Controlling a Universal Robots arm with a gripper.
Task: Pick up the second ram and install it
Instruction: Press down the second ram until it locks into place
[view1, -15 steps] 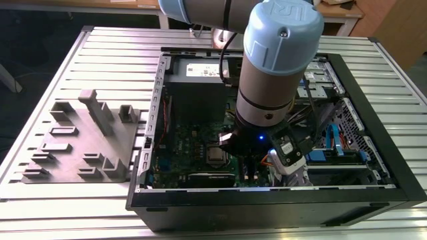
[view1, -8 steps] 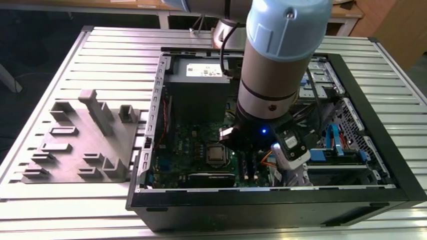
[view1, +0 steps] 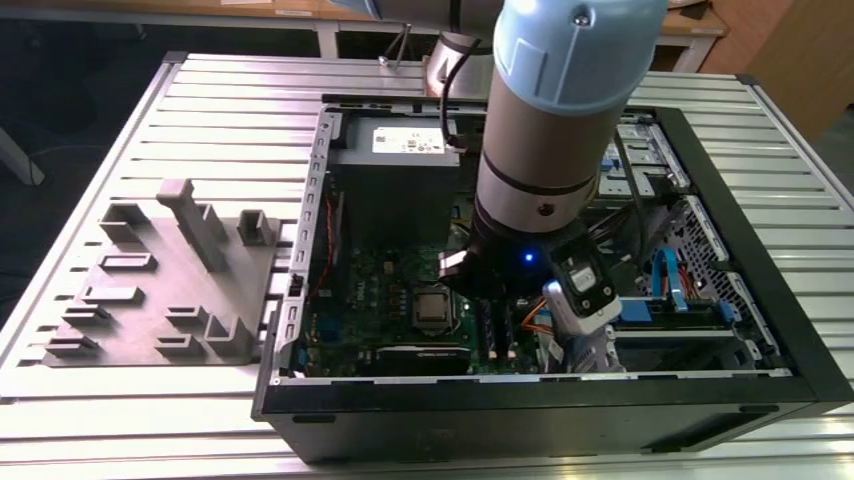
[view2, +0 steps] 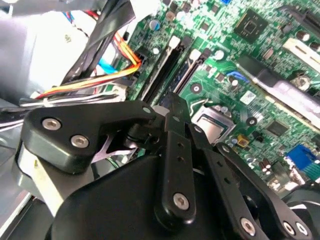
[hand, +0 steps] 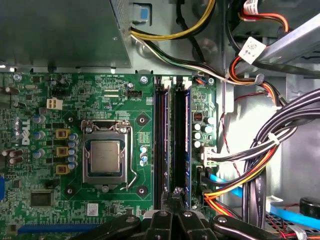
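black gripper (hand: 175, 192) fingers pressed together over the ram slots (hand: 172, 145), seating the second ram (hand: 178, 140); needs a straight downward push.

Motherboard (hand: 100, 100): green board, seen from straight above.
Processor socket (hand: 106, 157): metal-framed, with a bare silver chip in its middle.
Memory slots (hand: 172, 145): two long dark slots side by side, just beside the socket.
Gripper (hand: 173, 196): black linkage above the slots' near end; the jaws are shut.
Cables (hand: 260, 150): black, orange, yellow and blue bundles on the slots' other side from the socket.
Grey metal housing (hand: 60, 30): borders the board's edge.
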